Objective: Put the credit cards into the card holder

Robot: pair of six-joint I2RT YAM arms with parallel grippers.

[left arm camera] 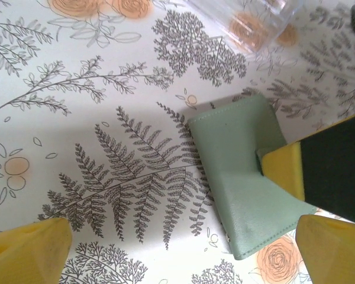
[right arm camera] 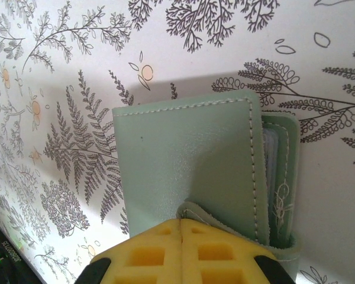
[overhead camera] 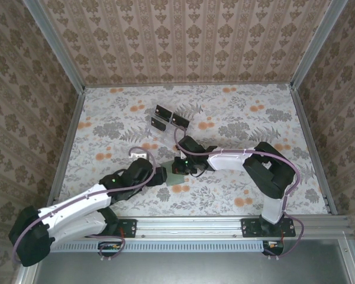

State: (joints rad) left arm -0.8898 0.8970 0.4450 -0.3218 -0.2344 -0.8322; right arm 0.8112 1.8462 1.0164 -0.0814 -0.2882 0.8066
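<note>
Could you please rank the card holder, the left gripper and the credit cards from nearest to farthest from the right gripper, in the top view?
1. card holder, pinched by the right gripper.
2. left gripper, open, just to its left.
3. credit cards, in the clear rack farther back.

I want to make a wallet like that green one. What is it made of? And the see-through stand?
The card holder looks like leather or fake leather, I cannot tell which: matte pale green, fine grain, pale stitching along the edges, a flap that bends softly. The see-through stand looks like hard clear plastic: glossy, with the flowered table cover showing through it.
</note>
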